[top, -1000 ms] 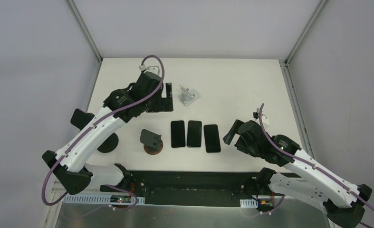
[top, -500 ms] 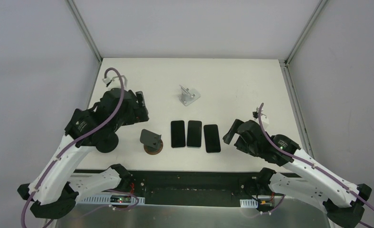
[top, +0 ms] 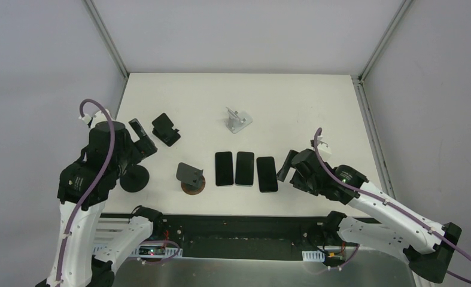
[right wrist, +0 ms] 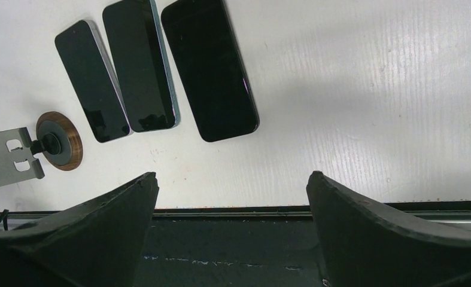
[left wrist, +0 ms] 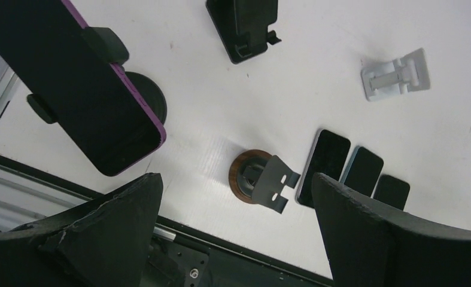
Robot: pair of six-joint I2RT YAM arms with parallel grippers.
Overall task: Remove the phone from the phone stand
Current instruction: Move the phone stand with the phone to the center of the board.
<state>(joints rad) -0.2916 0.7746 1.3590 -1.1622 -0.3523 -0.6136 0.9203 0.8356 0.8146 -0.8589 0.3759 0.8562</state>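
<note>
Left fingers (left wrist: 101, 233) are spread wide with nothing between them. Right fingers (right wrist: 89, 239) are the same, wide apart and empty, hanging over the near edge of the counter (right wrist: 340, 89). Our target is the phone (left wrist: 65, 78): purple-edged, dark face, clamped in the black phone stand (left wrist: 152, 98) with the round base, side clamps on both long edges. In the left wrist view it sits outside the gap, ahead of and beyond the finger on the left of that view, not between the two. Its long axis runs diagonally, from far left down toward that finger's tip. We judge the wrist needs a sideways shift plus a turn before the fingers can span the phone's short side, clear of the clamps. The left fingers are clearly the nearer pair; the right ones are well apart from the stand. Just ahead of the right fingers are three loose phones (right wrist: 140, 63), flat on the counter side by side and in no stand, so we don't count them as the task's phone. Straight ahead of the left gap is a wood-base stand (left wrist: 260, 182) with a bare grey plate. Farther out are a black folding stand (left wrist: 243, 27) and a silver stand (left wrist: 394, 75), both bare. We can read no brand, label or text anywhere; all the screens are dark.
</note>
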